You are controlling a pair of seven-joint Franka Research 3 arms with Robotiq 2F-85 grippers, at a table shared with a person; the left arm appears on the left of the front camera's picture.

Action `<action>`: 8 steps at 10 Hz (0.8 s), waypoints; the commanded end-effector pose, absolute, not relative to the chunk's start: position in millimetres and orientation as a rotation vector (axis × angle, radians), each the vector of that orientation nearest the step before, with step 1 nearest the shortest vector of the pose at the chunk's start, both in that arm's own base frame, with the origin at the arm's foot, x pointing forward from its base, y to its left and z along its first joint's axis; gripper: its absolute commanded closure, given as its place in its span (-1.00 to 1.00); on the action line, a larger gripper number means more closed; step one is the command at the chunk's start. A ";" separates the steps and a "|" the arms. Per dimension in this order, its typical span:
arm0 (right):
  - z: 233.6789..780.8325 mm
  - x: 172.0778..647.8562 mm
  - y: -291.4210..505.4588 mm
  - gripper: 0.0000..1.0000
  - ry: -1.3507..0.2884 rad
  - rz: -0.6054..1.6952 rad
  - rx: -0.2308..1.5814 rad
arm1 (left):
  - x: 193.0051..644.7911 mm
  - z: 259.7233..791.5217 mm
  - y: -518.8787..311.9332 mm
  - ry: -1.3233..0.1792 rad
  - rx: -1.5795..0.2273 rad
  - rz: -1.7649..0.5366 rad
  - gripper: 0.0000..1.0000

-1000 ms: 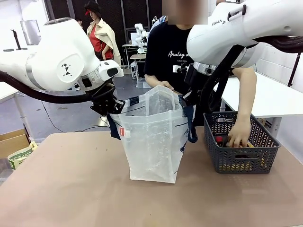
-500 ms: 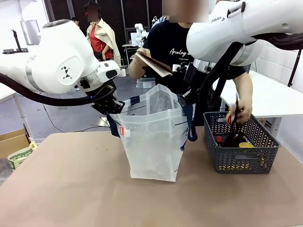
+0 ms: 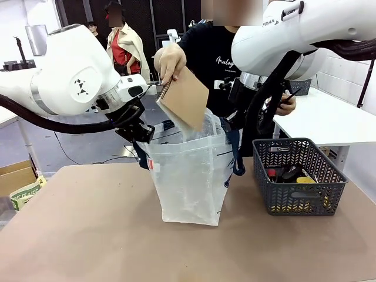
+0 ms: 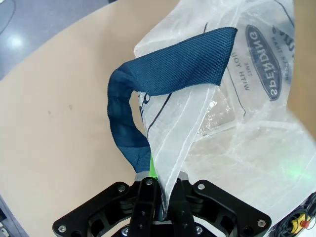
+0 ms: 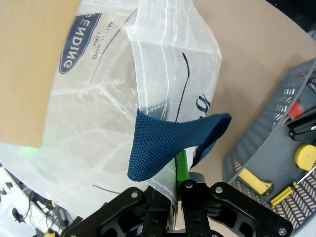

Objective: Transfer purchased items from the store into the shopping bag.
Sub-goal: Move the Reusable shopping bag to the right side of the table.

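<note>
The clear shopping bag (image 3: 188, 182) stands open in the middle of the table. My left gripper (image 3: 140, 136) is shut on the bag's left rim beside a navy strap (image 4: 168, 74). My right gripper (image 3: 236, 122) is shut on the right rim under the other strap (image 5: 168, 143). The person's hand (image 3: 170, 61) holds a brown spiral notebook (image 3: 184, 98) tilted over the bag's mouth, its lower corner at the opening. In the right wrist view the notebook (image 5: 34, 69) lies against the bag. More purchased items (image 3: 294, 176), yellow and dark, lie in the basket.
A dark grey mesh basket (image 3: 265, 194) stands on the table to the bag's right. The person's other hand (image 3: 286, 100) is raised above it with a thin dark thing. A cardboard box (image 3: 16, 176) sits off the table's left edge. The brown tabletop (image 3: 88, 235) is bare in front.
The person's hand left the basket and rose with a thin dark thing. The other hand brought the brown notebook down to the bag's mouth. Both grippers kept hold of the rim.
</note>
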State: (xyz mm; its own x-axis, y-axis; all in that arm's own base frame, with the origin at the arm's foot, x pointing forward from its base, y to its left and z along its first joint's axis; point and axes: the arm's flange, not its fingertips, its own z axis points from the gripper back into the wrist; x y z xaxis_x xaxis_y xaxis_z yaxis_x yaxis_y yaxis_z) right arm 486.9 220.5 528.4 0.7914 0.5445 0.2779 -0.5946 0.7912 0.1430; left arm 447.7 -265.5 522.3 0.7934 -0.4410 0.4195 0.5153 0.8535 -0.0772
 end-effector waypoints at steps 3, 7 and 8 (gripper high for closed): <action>529.4 494.7 216.5 1.00 -0.192 0.642 0.261 | 440.2 520.0 -248.6 -0.405 -0.208 -0.559 1.00; 528.6 494.2 214.7 1.00 -0.181 0.656 0.252 | 440.2 521.1 -239.8 -0.413 -0.212 -0.529 1.00; 528.5 494.3 214.2 1.00 -0.179 0.659 0.249 | 440.0 520.9 -238.0 -0.413 -0.215 -0.524 1.00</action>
